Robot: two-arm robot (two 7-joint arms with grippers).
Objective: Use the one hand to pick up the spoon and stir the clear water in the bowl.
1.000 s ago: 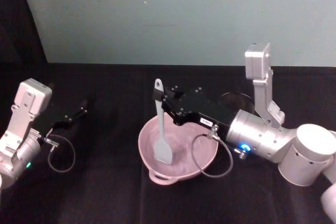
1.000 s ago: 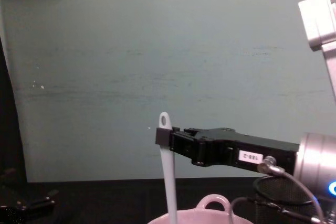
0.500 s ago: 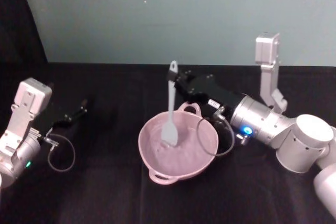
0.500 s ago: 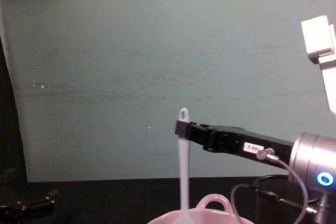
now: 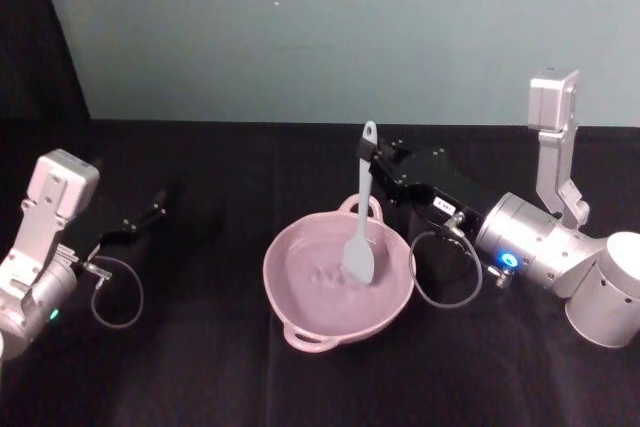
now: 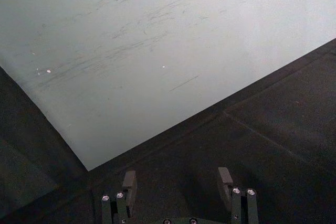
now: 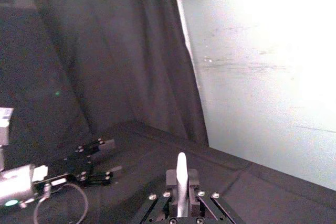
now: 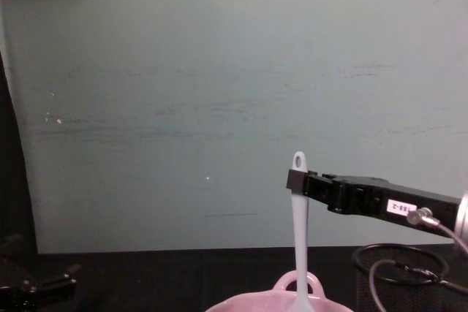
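The black-draped surface (image 5: 200,367) carries the pale pink bowl (image 5: 300,299), a loop handle on its near rim. Just beside the bowl's far right rim stands a black wire-mesh cup (image 8: 398,268). The right hand (image 5: 367,154) reaches in above the bowl's far rim, fingers clamped on the upper handle of the spoon (image 5: 362,217). The left hand (image 5: 150,214) rests well to the left of the bowl, fingers spread and holding nothing. The white spoon hangs nearly upright, its blade inside the bowl toward the right side, seemingly dipped in the water (image 5: 320,277), though that is hard to judge.
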